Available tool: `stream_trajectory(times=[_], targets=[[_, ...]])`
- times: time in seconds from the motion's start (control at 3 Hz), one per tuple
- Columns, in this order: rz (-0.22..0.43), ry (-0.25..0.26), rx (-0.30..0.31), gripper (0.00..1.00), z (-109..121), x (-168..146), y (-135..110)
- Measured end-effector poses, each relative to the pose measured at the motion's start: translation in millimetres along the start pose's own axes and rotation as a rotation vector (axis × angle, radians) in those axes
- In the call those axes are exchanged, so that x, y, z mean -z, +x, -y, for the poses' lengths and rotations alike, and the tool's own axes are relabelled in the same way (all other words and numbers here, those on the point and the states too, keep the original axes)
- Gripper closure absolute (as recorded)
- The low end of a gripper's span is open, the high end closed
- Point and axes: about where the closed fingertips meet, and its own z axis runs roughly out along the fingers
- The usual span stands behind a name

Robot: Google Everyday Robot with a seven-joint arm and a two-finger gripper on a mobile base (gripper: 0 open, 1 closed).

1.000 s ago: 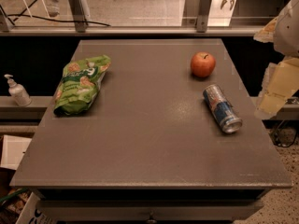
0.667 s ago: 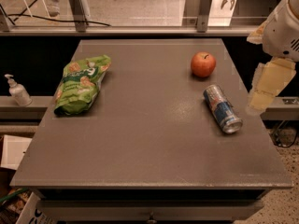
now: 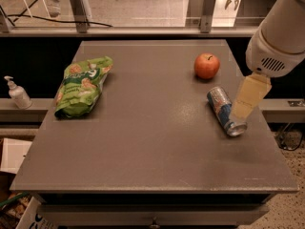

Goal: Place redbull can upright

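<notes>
The task is barely begun, by the look of things. The slim blue-and-silver metal redbull can [image 3: 226,110] lies on its side on the right part of the flat grey bench [image 3: 152,147]. Its length runs from far-left to near-right, and its silver end faces the near right corner. It needs to be stood on one end, and nothing of that has been done yet.

The robot's white arm [image 3: 281,37] reaches in from the far right. Its pale yellowish pincer [image 3: 243,106] hangs down at the right flank of the can, with its lower tip overlapping the can's near end in this view. Whether it touches the can or hovers just above it cannot be told, nor whether the pincer is wide or narrow. The can does not look held or lifted; it rests flat on the bench.

A round red apple [image 3: 207,66] sits just beyond the can on the far side, near it but apart. A crumpled green snack bag [image 3: 81,85] lies well away on the left of the bench. Off the bench to the left, a white pump bottle [image 3: 16,92] stands on a low ledge.

What is left, I judge, is the whole job: close on the can, raise it, turn it end-down and set it standing clear of the apple.
</notes>
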Motion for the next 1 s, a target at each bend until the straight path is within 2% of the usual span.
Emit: stream_trajectory(times=[0.33,0.67,1.0], targets=[[-0.026,0.034,-0.124,0.0,-3.2,-15.3,0.7],[-0.02,0.063,-0.242,0.0,-3.9,-27.5,-4.4],[0.021,0.026,-0.403,0.0,-1.1,-41.8,-8.9]])
